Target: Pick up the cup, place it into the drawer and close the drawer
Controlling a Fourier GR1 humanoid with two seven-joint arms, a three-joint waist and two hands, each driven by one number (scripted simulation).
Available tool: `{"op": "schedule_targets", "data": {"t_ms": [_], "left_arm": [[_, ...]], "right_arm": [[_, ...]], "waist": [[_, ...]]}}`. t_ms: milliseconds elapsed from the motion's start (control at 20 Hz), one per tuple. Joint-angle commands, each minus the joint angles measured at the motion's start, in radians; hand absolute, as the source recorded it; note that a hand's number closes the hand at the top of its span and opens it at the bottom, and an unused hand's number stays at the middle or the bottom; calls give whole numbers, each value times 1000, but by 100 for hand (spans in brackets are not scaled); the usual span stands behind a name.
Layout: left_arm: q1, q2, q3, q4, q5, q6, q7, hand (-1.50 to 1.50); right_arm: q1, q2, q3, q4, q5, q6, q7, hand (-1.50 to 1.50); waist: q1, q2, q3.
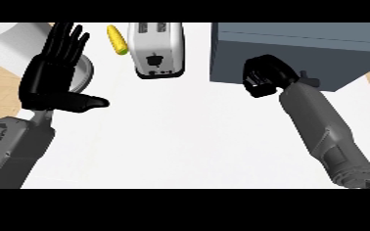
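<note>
The grey-blue drawer box stands at the back right of the white counter. My right hand is against its near face, fingers curled, and nothing shows inside them. No cup is visible anywhere; I cannot tell whether it is inside the box or hidden by the hand. A small grey knob sticks out beside the right wrist. My left hand rests open at the left, fingers up and thumb pointing right.
A silver toaster stands at the back centre, with a yellow corn cob to its left. A round grey dish lies partly behind the left hand. A white object fills the back left corner.
</note>
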State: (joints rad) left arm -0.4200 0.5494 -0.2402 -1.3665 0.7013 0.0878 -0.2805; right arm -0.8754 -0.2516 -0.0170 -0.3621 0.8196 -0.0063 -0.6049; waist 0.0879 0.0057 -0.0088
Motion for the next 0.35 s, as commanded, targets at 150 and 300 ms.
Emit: {"op": "schedule_targets", "data": {"t_ms": [150, 300], "left_arm": [[15, -13, -14, -11, 7, -30, 5, -150], [5, -30, -19, 7, -4, -16, 3, -150]], "right_arm": [[-94, -87, -103, 67, -48, -46, 99, 150], [-107, -98, -100, 69, -45, -25, 93, 150]], "waist": [[36, 43, 14], [27, 44, 13]]}}
